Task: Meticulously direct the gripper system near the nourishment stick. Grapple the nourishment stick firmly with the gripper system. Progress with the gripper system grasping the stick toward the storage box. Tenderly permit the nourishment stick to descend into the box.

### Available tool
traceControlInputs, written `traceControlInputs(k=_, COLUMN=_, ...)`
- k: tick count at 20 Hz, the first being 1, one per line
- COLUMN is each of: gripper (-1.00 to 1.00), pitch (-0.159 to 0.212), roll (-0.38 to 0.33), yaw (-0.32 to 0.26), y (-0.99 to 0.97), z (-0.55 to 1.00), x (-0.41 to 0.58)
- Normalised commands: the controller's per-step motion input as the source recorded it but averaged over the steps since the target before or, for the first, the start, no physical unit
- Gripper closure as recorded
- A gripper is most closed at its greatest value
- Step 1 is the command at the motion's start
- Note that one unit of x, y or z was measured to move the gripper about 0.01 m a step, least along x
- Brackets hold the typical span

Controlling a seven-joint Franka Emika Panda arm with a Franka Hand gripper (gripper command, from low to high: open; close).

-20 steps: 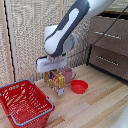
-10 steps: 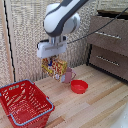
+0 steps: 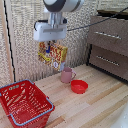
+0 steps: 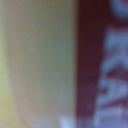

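My gripper, a white boxy block on the white arm, is shut on the top of the yellow-orange food package and holds it high above the wooden floor, tilted slightly. The package hangs in front of the wicker wall, above and a little toward the exterior view's left of the pink mug. The red mesh basket with its grey-blue rim sits low at the exterior view's left, well below the package. The wrist view is filled by the package's blurred yellow and red print.
A small red bowl sits on the wooden floor at the exterior view's right of the mug. A dark wooden drawer cabinet stands at the right. A wicker wall lies behind.
The arm has lifted the package well up off the floor near the mug and carried it slightly toward the exterior view's left. The mug, bowl and basket have not moved.
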Motion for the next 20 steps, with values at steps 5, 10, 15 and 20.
traceControlInputs(k=5, gripper=1.00, pitch=0.014, roll=-0.023, yaw=-0.057, y=0.83, z=0.20, x=-0.047)
traceControlInputs(k=10, gripper=1.00, pitch=0.044, roll=-0.047, yaw=-0.058, y=0.88, z=-0.03, x=-0.040)
traceControlInputs(k=15, gripper=1.00, pitch=0.067, roll=-0.089, yaw=-0.051, y=0.89, z=-0.23, x=-0.086)
traceControlInputs(k=20, gripper=1.00, pitch=0.077, roll=-0.191, yaw=-0.026, y=0.72, z=-0.51, x=-0.013)
